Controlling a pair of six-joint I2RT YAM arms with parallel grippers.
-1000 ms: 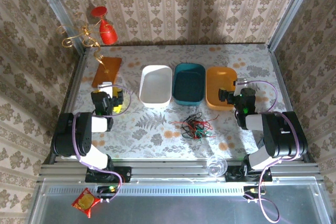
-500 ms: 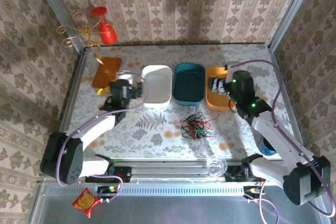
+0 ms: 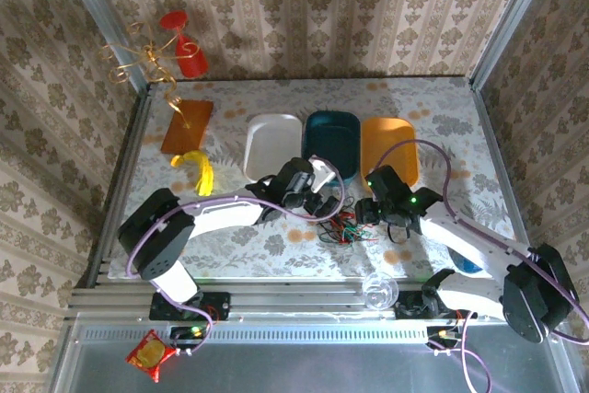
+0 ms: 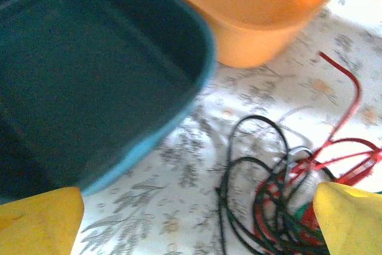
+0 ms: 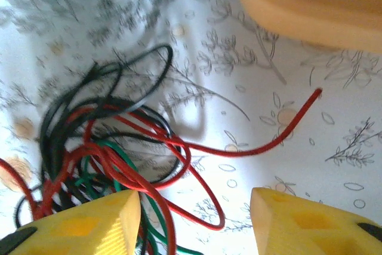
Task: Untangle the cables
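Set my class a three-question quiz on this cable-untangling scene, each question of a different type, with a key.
1. True or false: the cables lie inside the teal tray.
2. In the right wrist view, the cable end reaching toward the orange tray is: A red, B green, C black.
3. Fill in: the left gripper has its fingers ____ (open or shut).
Key: 1 false; 2 A; 3 open.

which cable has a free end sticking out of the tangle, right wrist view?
The red cable: one end trails out alone toward the orange bin; black and green lie bunched.
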